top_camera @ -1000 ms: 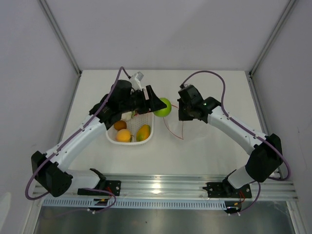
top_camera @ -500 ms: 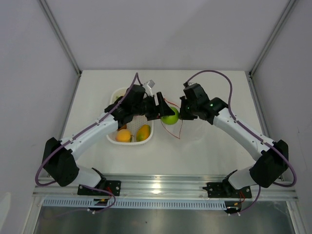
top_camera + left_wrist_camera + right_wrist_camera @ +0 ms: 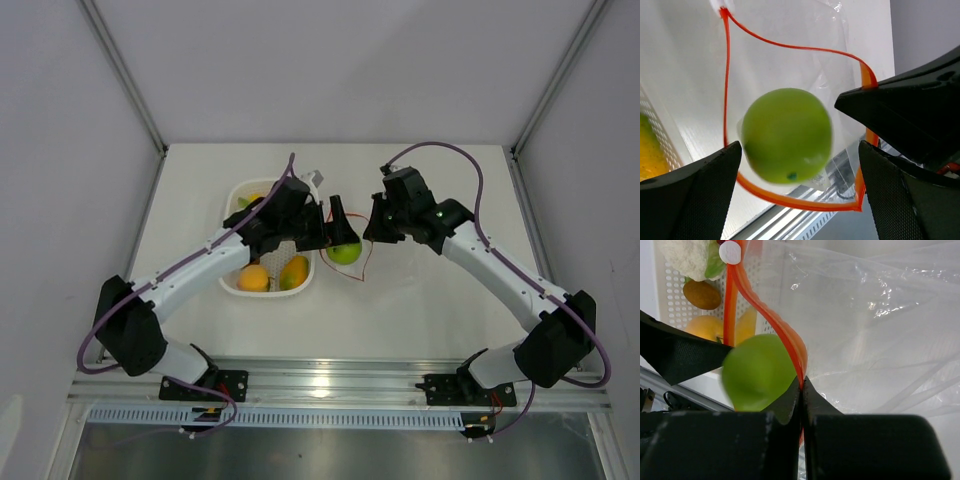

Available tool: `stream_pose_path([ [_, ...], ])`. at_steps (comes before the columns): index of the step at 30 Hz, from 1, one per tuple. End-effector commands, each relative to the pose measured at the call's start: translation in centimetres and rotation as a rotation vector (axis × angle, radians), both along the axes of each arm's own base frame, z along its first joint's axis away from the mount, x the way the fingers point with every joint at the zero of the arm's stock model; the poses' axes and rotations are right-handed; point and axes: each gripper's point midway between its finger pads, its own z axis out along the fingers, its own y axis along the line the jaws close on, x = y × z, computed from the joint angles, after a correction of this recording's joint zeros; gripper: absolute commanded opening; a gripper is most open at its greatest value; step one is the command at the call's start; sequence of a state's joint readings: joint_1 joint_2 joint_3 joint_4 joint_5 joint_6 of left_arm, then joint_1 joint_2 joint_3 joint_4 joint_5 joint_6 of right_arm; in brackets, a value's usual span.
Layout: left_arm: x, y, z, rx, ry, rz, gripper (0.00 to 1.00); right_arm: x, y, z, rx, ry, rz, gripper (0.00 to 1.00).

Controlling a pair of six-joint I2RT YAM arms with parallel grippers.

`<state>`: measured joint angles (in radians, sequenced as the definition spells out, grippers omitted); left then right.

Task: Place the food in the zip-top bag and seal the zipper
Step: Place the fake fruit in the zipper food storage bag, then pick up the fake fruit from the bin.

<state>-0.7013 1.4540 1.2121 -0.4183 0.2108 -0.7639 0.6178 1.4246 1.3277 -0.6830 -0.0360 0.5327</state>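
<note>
A green apple (image 3: 786,135) is blurred between the wide-apart fingers of my open left gripper (image 3: 800,146), touching neither finger. It sits over the held-open mouth of the zip-top bag (image 3: 875,325). The orange-red zipper (image 3: 790,199) loops around the apple. My right gripper (image 3: 802,384) is shut on the zipper (image 3: 790,337) at the mouth's right side, holding it up. From above, the apple (image 3: 346,253) lies between the left gripper (image 3: 337,228) and the right gripper (image 3: 374,228). The clear bag (image 3: 405,270) spreads on the table to the right.
A white perforated basket (image 3: 232,286) stands left of the bag with an orange fruit (image 3: 253,277) and a mango (image 3: 293,271) in it. The right wrist view also shows a cauliflower (image 3: 687,257) and a brown fruit (image 3: 701,294) there. White walls enclose the table.
The left arm lowered the apple to the bag's mouth, then its jaws spread wider off the apple. The right gripper kept hold of the zipper.
</note>
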Motion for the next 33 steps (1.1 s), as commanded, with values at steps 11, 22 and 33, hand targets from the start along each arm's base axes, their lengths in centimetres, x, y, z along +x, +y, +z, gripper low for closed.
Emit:
stream_pose_path([
  [11, -1.1, 2.9, 8.6, -0.033, -0.318, -0.022, 1.00, 0.2, -0.3, 2.0, 0.054, -0.044, -0.002, 0.00],
  [22, -1.6, 9.8, 2.0, 0.279, -0.253, 0.137, 0.99, 0.7, -3.3, 1.7, -0.077, -0.086, -0.061, 0.00],
  [33, -0.3, 13.2, -5.8, 0.551, -0.037, 0.259, 0.90, -0.2, -4.4, 0.6, -0.141, -0.093, -0.019, 0.00],
])
